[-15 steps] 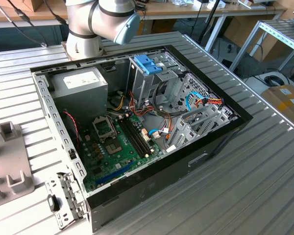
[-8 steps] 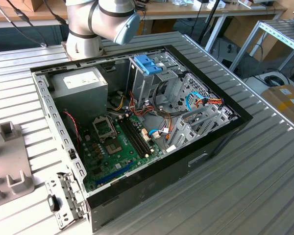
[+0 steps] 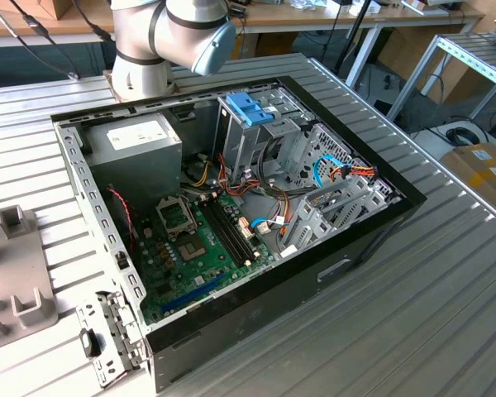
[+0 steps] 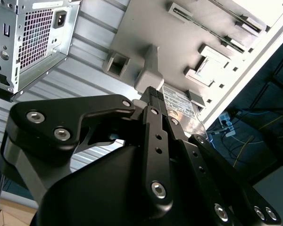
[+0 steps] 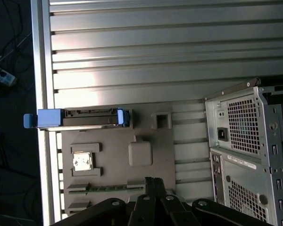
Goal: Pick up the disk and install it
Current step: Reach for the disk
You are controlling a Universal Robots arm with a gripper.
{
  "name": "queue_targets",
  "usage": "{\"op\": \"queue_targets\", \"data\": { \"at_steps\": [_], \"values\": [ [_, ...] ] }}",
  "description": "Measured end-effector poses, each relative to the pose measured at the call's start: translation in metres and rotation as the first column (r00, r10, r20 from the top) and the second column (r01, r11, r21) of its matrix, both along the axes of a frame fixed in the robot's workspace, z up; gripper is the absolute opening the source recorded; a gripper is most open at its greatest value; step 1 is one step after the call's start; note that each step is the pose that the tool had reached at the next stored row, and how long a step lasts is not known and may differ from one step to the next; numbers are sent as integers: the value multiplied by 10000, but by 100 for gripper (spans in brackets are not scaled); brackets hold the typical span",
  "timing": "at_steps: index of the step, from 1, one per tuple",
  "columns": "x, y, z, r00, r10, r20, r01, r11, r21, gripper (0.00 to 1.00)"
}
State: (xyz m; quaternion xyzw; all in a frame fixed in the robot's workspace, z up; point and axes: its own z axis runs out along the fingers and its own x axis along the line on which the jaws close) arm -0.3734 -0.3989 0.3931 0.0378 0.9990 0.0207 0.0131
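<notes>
Jaws pressed together, nothing between them, hanging over the near end of the grey fixture plate (image 5: 118,155). Disk (image 5: 78,117) well apart, parked on edge along the plate's far rim by the bench (image 5: 155,47) edge, long axis crosswise to the jaws' reach. Count: one disk, one arm (image 3: 174,33), one open case (image 3: 314,285) — plate at roughly 8 o'clock of it in the exterior view. Single arm, so no nearer-hand question.
</notes>
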Motion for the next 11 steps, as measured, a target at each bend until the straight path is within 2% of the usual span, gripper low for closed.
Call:
{"op": "queue_targets", "data": {
  "at_steps": [11],
  "values": [
    [-32, 0, 0, 10000, 0, 1, 0, 10000, 0, 11]
  ]
}}
